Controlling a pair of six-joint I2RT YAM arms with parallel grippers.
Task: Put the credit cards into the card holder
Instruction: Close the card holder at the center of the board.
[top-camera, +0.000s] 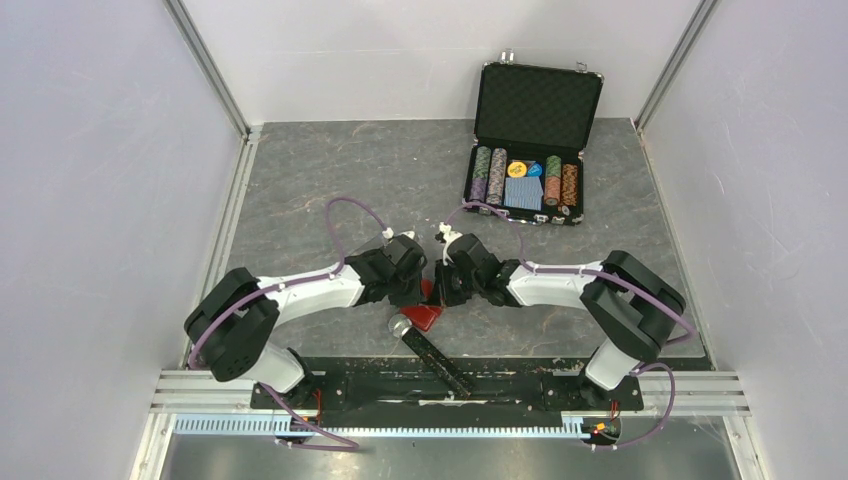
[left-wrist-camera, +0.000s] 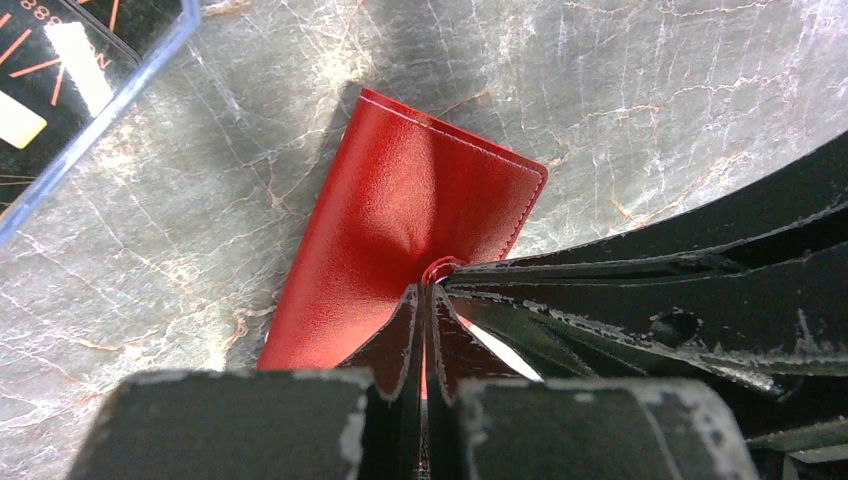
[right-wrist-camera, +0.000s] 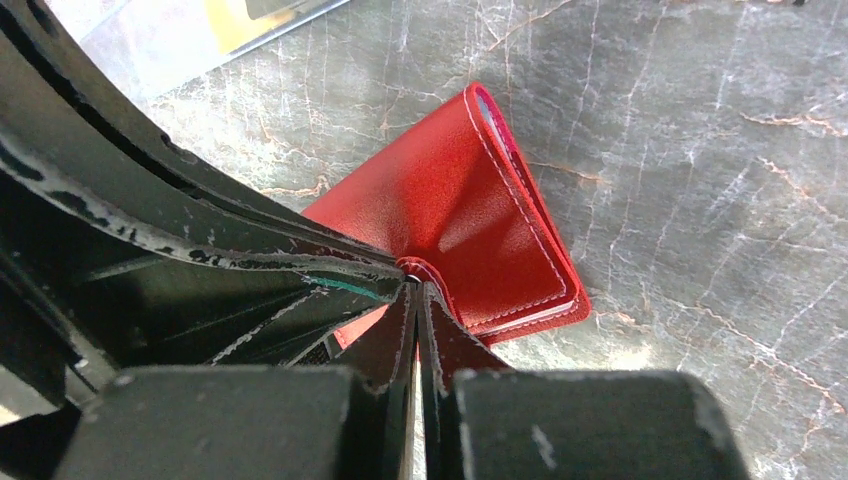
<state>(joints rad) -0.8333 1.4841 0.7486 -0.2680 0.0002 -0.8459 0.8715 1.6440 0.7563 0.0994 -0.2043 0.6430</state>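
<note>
The red card holder (top-camera: 427, 316) lies folded shut on the table between both grippers. It fills the middle of the left wrist view (left-wrist-camera: 400, 200) and the right wrist view (right-wrist-camera: 470, 200). My left gripper (left-wrist-camera: 428, 290) is shut, its tips pinching the holder's small red tab. My right gripper (right-wrist-camera: 415, 290) is shut on the same tab from the opposite side. In the top view the two grippers (top-camera: 418, 285) (top-camera: 447, 285) meet tip to tip. A black credit card with orange lines (left-wrist-camera: 45, 50) lies inside a clear plastic case (left-wrist-camera: 110, 110). A gold patch (right-wrist-camera: 240, 15) shows in that case.
A black stick (top-camera: 440, 362) lies at the near edge, just in front of the holder, with a silver round piece (top-camera: 400, 326) at its end. An open black poker-chip case (top-camera: 530, 150) stands at the back right. White walls close in both sides.
</note>
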